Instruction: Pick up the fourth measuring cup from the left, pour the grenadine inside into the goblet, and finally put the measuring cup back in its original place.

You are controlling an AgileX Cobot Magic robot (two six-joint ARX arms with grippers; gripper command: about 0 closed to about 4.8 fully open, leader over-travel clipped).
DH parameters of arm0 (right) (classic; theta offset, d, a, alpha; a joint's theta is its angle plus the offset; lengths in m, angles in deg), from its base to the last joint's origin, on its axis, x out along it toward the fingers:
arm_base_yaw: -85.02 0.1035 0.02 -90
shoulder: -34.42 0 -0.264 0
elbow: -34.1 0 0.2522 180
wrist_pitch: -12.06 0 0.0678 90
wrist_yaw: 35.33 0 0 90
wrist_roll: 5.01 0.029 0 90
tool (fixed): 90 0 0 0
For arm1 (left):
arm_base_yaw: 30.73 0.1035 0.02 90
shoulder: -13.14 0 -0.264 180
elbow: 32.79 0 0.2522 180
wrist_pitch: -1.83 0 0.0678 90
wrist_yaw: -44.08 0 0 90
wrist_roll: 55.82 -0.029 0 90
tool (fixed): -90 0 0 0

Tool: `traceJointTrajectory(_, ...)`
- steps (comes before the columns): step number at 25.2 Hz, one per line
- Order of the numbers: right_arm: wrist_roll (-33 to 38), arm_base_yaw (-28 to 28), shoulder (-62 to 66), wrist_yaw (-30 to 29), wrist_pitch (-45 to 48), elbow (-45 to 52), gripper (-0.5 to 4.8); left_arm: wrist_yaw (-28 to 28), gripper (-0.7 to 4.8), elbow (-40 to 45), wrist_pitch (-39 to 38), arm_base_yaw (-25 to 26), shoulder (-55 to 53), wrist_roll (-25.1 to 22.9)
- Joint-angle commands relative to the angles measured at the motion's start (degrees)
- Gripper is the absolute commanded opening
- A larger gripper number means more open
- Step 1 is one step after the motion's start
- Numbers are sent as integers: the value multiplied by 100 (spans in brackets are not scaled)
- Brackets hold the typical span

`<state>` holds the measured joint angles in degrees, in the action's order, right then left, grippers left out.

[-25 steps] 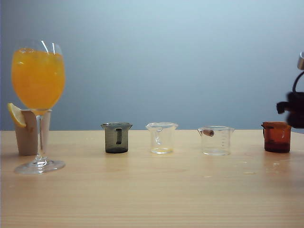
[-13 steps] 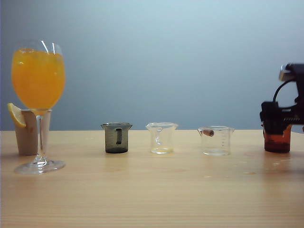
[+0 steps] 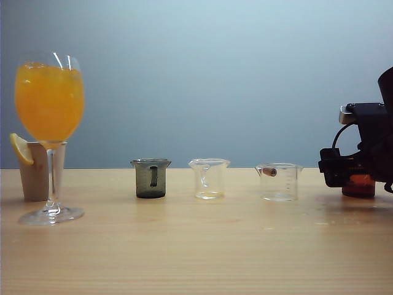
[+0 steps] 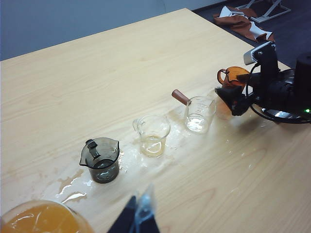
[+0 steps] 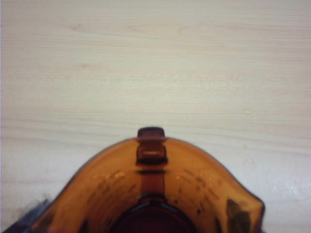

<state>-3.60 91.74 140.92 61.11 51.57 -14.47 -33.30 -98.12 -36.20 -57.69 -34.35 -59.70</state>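
Note:
The fourth measuring cup (image 3: 360, 185), amber-brown, stands at the right end of the row on the wooden table (image 3: 196, 246). My right gripper (image 3: 345, 174) is open and low around it, one black finger (image 3: 333, 168) to the cup's left. In the right wrist view the cup (image 5: 154, 189) fills the lower frame, handle away from the camera, with dark red grenadine (image 5: 155, 224) at its bottom. The goblet (image 3: 49, 104), full of orange juice, stands far left. My left gripper (image 4: 140, 216) hovers shut near the goblet (image 4: 39, 219).
A smoky grey cup (image 3: 150, 178), a clear cup (image 3: 209, 178) and a clear cup with a brown handle (image 3: 279, 181) line up between goblet and amber cup. A beige holder with a lemon slice (image 3: 35, 172) stands behind the goblet. Wet spills (image 4: 73, 184) mark the table.
My right gripper has come in from the right edge, dropped down and moved left until it sits around the amber cup. Cups, goblet and left arm have stayed put.

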Motion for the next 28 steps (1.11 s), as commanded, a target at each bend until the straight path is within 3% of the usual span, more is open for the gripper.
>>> traceJointTrajectory(1,-13,-2,48,125,127,-81,479,4,-5,-33,31,0,9,-24)
traceJointTrajectory(7,-13,-24,133,157,101,-107,479,4,-5,-33,-11,0,9,-24)
traceJointTrajectory(8,-13,-24,140,157,98,-107,460,4,-5,-33,-11,0,9,-24)
traceJointTrajectory(12,-13,-24,140,140,92,-107,287,4,-5,-33,-17,0,9,-24)
traceJointTrajectory(14,-13,-24,140,138,92,-107,251,4,-5,-33,-17,0,9,-26)
traceJointTrajectory(28,9,26,-667,46,223,-107,251,2,-5,-33,15,0,9,-66)
